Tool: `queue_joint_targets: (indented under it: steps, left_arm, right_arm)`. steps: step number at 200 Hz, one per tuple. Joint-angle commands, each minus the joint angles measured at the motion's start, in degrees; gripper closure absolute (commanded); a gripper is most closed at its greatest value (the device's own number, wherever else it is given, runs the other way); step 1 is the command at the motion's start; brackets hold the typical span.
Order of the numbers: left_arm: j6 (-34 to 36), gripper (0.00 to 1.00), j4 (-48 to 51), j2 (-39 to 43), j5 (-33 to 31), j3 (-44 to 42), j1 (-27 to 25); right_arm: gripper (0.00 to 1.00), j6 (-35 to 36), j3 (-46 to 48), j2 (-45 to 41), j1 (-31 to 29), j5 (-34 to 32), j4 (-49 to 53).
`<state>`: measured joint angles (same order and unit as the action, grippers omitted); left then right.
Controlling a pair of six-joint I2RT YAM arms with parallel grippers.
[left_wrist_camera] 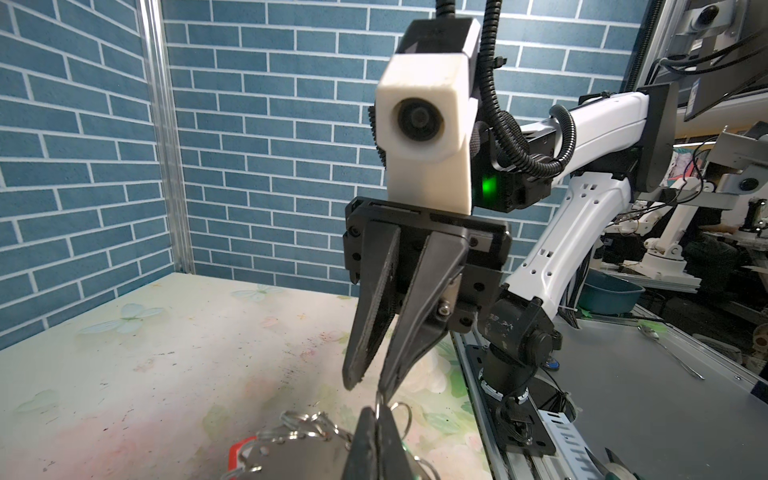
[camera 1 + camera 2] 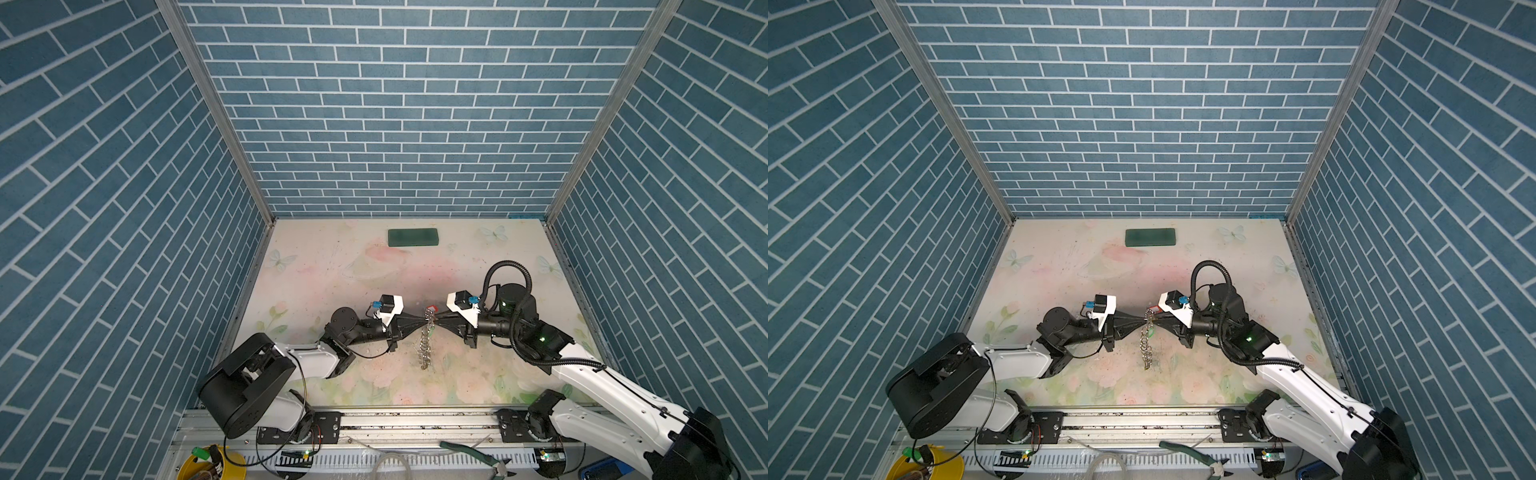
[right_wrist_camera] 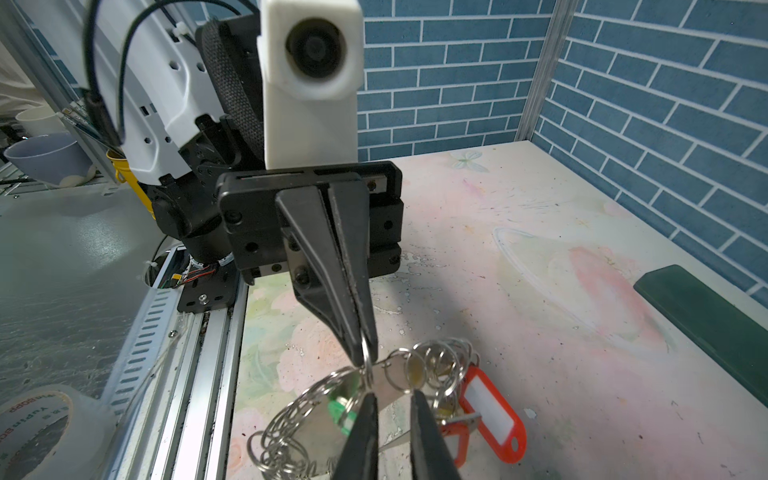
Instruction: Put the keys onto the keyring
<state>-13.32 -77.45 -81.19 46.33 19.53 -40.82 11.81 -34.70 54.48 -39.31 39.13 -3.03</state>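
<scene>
Dangling keyring (image 2: 424, 347) (red tag (image 3: 490, 409) on, prob.)

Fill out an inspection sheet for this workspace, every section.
Surface: floral print table, scuffed and speckled.
Job's things: keyring hangs edge-on between both pincers; red key tags among its rings.
Clutter: dark green block near the back wall.
Pincers: left pincer shut on the keyring's fringe; right pincer jaws slightly apart astride its metal, grip unclear.
Cables: black corrugated hose loops over the right arm; thin black cable by the left arm.
Surroundings: blue brick-pattern walls; pliers, yellow tub and tape roll beyond the front rail.
</scene>
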Motion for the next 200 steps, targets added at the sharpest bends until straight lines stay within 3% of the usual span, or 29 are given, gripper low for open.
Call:
queue_joint_targets:
  steps: [1, 47, 163, 200]
  left_arm:
    - [-0.3, 1.0, -3.1, 1.7, 0.8, 0.9, -0.1]
    - [-0.1, 1.0, -3.1, 1.0, 0.4, 1.1, -0.1]
    - [-1.6, 1.0, -3.1, -0.7, 4.8, 2.4, -0.4]
    - [-1.5, 1.0, -3.1, -1.6, 5.2, 2.7, -0.7]
  right_arm:
    - [0.84, -1.4, -0.4, 0.6, 0.1, 1.7, -1.4]
    - [0.79, -2.7, 0.1, 1.4, 0.1, 9.2, -3.1]
    - [0.97, -2.8, -1.1, 3.0, 0.1, 8.0, -2.6]
    - [0.95, -3.1, -1.3, 2.9, 0.1, 8.2, -2.8]
